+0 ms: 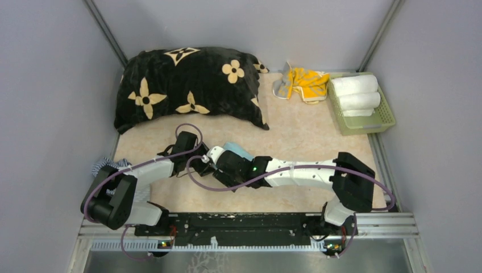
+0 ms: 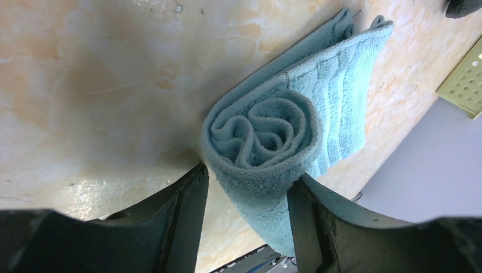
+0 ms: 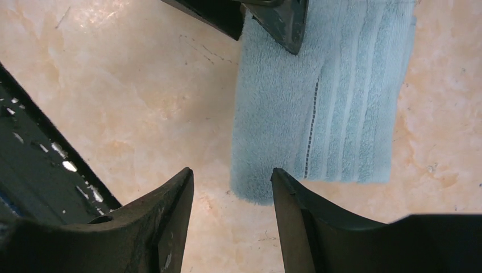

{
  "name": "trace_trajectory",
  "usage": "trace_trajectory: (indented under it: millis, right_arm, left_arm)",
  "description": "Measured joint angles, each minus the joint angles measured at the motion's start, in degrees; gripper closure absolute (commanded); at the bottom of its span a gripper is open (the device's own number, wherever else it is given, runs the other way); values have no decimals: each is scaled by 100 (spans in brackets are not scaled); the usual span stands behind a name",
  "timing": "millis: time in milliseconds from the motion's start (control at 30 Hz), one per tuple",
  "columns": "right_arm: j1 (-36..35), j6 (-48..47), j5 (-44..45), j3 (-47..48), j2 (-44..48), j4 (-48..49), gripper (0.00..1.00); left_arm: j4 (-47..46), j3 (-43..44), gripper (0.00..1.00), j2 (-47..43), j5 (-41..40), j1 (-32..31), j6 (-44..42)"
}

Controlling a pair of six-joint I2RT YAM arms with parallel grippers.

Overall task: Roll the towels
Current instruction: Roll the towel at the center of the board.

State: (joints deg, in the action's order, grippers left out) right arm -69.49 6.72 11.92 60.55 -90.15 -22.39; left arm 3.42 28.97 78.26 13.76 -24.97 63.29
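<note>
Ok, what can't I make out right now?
Top: blue towel, nearly all under the left arm and right arm; striped cloth, mostly behind the left arm.
Left wrist: towel's far end, behind its rolled near end.
Right wrist: towel's far edge, cut by the frame and left gripper.

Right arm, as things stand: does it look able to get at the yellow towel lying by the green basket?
Probably yes. The right gripper is open above the blue towel, holding nothing, and only bare table lies between it and the yellow towel. The basket close beside it leaves little room.
</note>
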Motion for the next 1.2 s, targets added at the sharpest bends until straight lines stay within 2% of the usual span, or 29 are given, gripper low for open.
trace_trajectory:
  millis: [200, 533, 600, 767, 867, 1000, 1200]
  right_arm:
    - [-199, -254, 590, 138, -592, 125, 48]
    - [-199, -645, 951, 136, -1217, 396, 50]
    - [-197, -726, 1073, 138, -1351, 437, 55]
    - [-94, -807, 1032, 149, -1377, 498, 79]
    - [79, -791, 573, 140, -1287, 535, 87]
    - [560, -562, -793, 125, -1163, 697, 97]
    - [1397, -11, -3025, -11, -1178, 1016, 99]
  left_arm:
    - [2, 0, 40, 0, -2, 0, 22]
    - [2, 2, 35, -17, -4, 0, 44]
    - [20, 4, 33, -59, -35, 0, 37]
    - [345, 2, 29, -308, -214, 0, -13]
    - [616, 2, 28, -507, -334, 0, -48]
    - [981, 2, 27, -879, -457, 0, -105]
    - [1200, -118, 27, -1499, -472, 0, -96]
